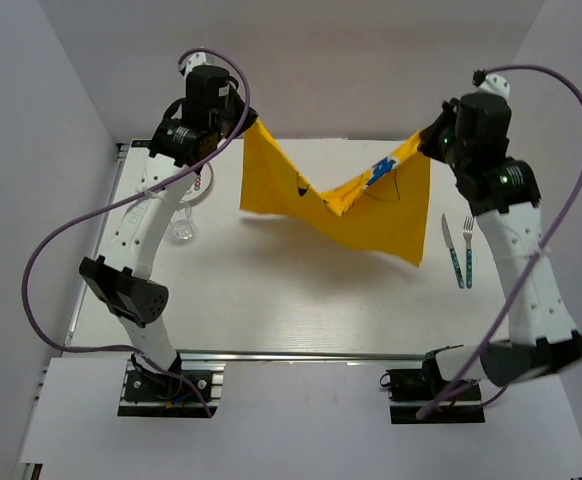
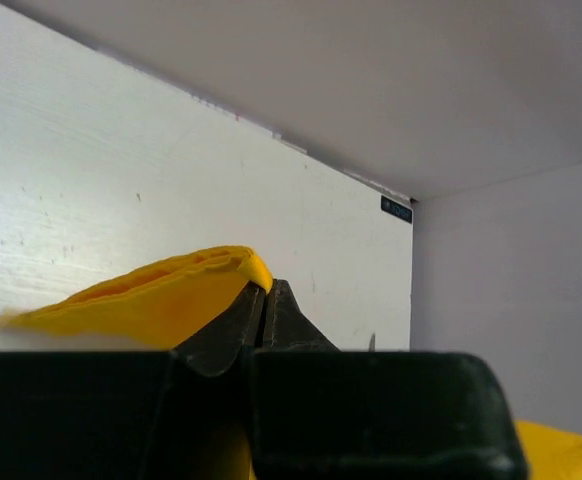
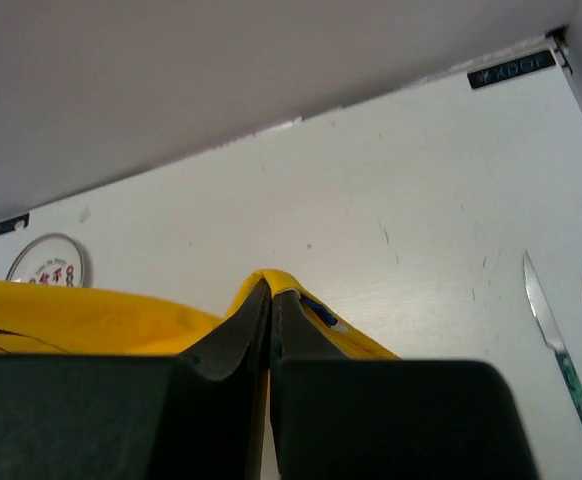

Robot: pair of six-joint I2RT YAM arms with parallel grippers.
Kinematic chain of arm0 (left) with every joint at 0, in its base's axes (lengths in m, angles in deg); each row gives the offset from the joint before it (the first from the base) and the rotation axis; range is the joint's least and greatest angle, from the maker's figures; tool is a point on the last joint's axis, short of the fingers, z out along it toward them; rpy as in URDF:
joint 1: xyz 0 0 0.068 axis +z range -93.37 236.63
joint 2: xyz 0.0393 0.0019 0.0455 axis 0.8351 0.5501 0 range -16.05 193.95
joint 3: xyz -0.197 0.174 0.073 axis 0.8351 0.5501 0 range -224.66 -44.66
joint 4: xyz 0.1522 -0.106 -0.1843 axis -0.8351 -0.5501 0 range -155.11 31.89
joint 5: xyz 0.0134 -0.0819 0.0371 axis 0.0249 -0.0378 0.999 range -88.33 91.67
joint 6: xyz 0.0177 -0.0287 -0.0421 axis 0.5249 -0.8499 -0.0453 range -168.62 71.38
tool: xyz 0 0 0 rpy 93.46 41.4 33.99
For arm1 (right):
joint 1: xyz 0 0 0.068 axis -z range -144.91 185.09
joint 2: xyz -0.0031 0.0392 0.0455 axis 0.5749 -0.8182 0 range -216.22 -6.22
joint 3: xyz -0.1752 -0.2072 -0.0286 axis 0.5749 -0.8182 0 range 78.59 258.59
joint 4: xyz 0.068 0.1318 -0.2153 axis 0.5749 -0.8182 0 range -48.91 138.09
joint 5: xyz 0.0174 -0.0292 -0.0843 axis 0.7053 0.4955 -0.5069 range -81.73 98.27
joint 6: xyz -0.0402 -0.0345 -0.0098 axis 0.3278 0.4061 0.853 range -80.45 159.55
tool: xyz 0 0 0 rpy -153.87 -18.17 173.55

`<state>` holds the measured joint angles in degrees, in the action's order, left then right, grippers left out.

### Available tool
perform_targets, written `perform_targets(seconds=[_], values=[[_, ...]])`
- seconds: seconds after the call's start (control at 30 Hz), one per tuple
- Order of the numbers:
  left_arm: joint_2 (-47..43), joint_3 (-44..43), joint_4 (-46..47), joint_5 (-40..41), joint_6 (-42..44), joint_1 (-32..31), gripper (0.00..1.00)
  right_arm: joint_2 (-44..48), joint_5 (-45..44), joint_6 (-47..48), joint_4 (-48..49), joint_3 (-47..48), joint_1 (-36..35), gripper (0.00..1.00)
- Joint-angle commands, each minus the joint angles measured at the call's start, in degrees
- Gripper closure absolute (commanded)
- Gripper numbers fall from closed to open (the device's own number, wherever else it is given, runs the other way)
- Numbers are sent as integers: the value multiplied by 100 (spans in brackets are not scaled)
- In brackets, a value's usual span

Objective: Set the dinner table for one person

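Currently both arms reach toward the far side of the white surface [image 1: 301, 310], which fills the middle of the overhead view and has a metal rail along its near edge. Between them hangs a yellow cloth [image 1: 386, 225], lifted off the surface and held by its two upper corners. The left gripper [image 1: 249, 122] is clamped on the left corner. In its wrist view the two dark fingers [image 2: 233, 335] meet, with a folded yellow edge pinched at their tip. The right gripper [image 1: 426, 148] is clamped on the right corner, and its wrist view shows the same, with the fingers pressed together and cloth bunched over the tips. The cloth sags in a deep V between the two grips, and a bit of blue print and some black lines show near the dip. Its lower edge hangs toward the near right, and I cannot tell whether it touches the surface.

On the right part of the surface a knife [image 1: 451, 250] and a fork [image 1: 468, 250] lie side by side, with their blue-green handles toward the near edge and the knife closer to the cloth. On the left part, beside the left arm, stands a clear glass [image 1: 182, 230]. Just behind it lies a round plate [image 1: 201, 186] with red print, partly hidden by the arm.
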<state>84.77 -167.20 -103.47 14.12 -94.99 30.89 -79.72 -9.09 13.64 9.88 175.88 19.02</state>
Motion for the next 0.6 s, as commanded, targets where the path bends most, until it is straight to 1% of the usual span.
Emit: perform_targets(seconds=[0.0,0.1,0.13,0.2,0.23,0.27,0.3,0.33,0.37,0.4,0.43,0.47,0.5,0.53,0.57], values=[[-107,-332,835,-146,400,305,100,-507,329,367,578,1016,323,100],[-71,-280,1239,-225,576,490,100,-903,918,508,763,1387,560,100],[-106,-218,1328,-251,672,491,100,-1051,1311,682,841,1545,614,100],[-211,-43,1582,-252,796,543,100,-1140,1481,763,833,1547,789,100],[-438,132,1679,-243,883,543,100,-1141,1586,807,842,1399,834,100],[-597,691,1958,-234,893,543,100,-1045,1674,911,955,1189,904,100],[-755,1079,2092,-208,902,543,100,-940,1901,912,1078,873,957,100],[-991,1562,2284,-225,849,543,100,-799,2060,886,1227,43,992,100],[-1463,2698,2739,-217,788,543,100,-441,2105,808,1647,-426,1027,100],[-1721,3309,2961,-216,666,543,100,-246,2158,737,1860,-944,1045,100],[-1958,3890,3198,-277,490,543,100,182,2272,676,2105,-1950,1071,100],[-2387,4948,3488,-261,341,543,100,395,2299,536,2482,-2430,1080,100],[-2600,5403,3577,-321,26,543,93,797,2247,456,2581,-3287,1098,97],[-2785,5834,3535,-322,-108,543,78,1019,2194,368,2626,-3296,1089,75],[-3135,6508,3395,-261,-292,543,58,1239,2089,263,2635,-4053,1106,44]])
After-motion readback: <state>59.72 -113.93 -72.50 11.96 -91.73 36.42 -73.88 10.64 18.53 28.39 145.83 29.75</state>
